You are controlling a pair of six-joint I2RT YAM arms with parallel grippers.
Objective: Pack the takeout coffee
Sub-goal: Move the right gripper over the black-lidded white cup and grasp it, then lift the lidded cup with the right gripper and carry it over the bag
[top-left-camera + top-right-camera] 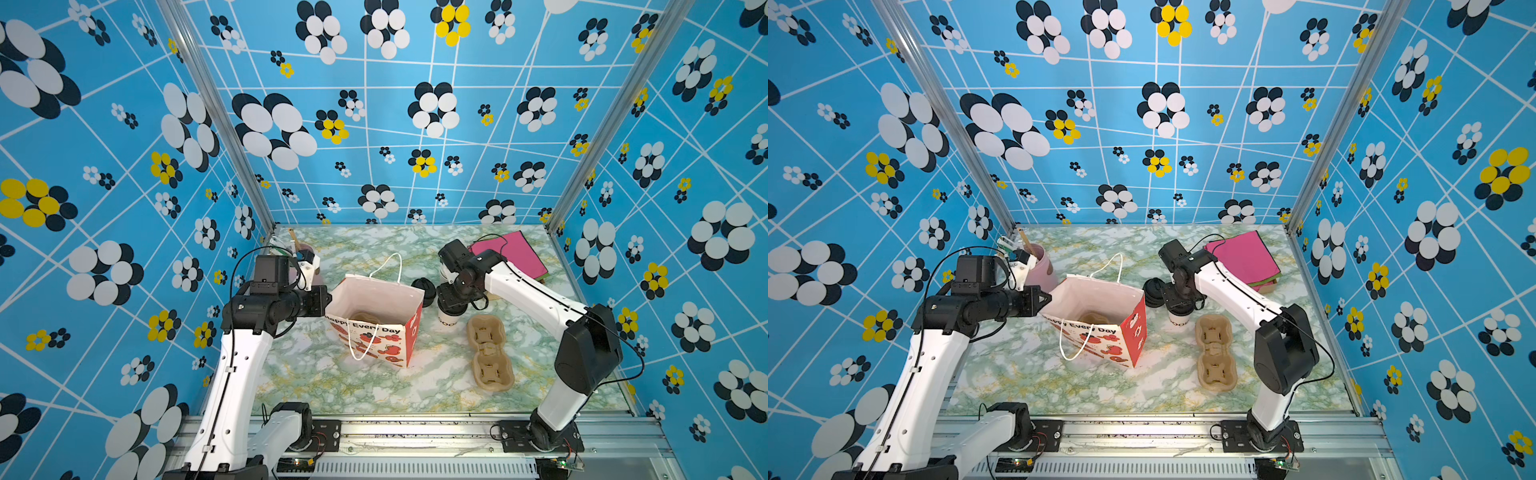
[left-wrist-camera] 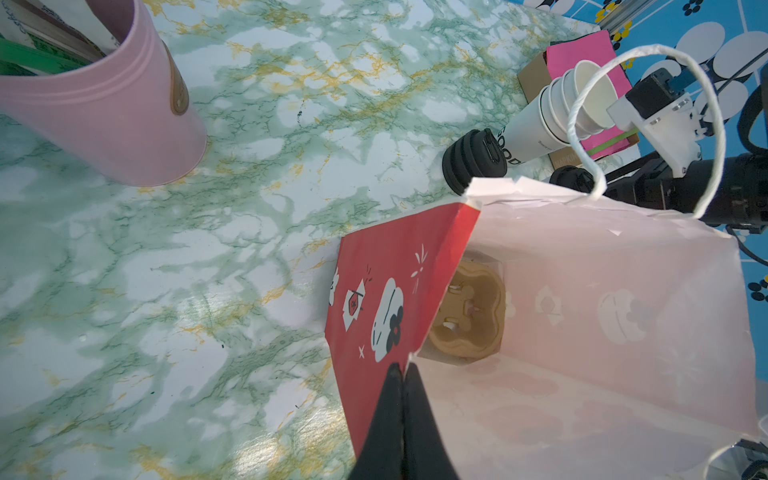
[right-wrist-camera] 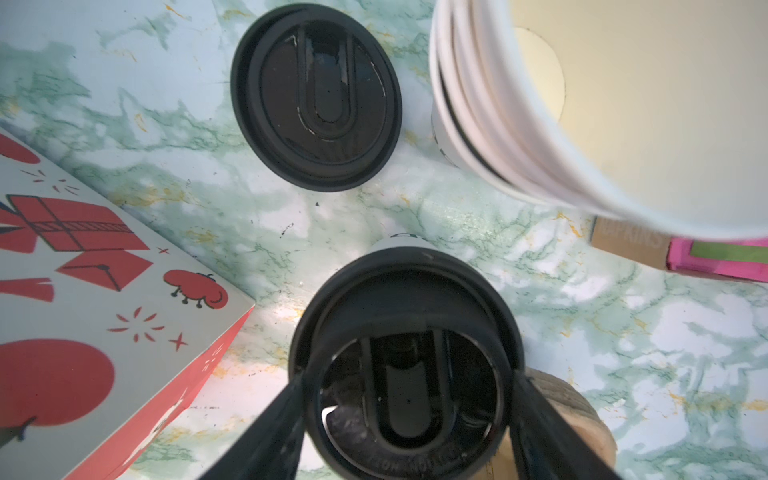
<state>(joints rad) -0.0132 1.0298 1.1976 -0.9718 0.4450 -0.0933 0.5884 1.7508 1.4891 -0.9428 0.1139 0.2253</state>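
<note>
The takeout coffee (image 1: 448,321) (image 1: 1178,323), a white cup under a black lid (image 3: 407,286), stands on the table just right of the paper bag (image 1: 386,338) (image 1: 1100,334). My right gripper (image 1: 453,306) (image 1: 1181,306) (image 3: 409,374) comes down over it. Its two fingers are open on either side of the lid, and the cup is still on the table. My left gripper (image 1: 328,297) (image 1: 1048,297) (image 2: 403,368) is shut on the bag's left rim (image 2: 395,291), holding the mouth open. A brown cup carrier (image 2: 469,316) lies in the bag's bottom.
A stack of black lids (image 1: 424,289) (image 3: 316,95) and a stack of lidless white cups (image 2: 552,108) (image 3: 540,104) stand just behind the coffee. A second brown carrier (image 1: 488,351) lies to the right. Pink napkins (image 1: 515,253) are at back right, a pink tumbler (image 2: 104,104) at back left.
</note>
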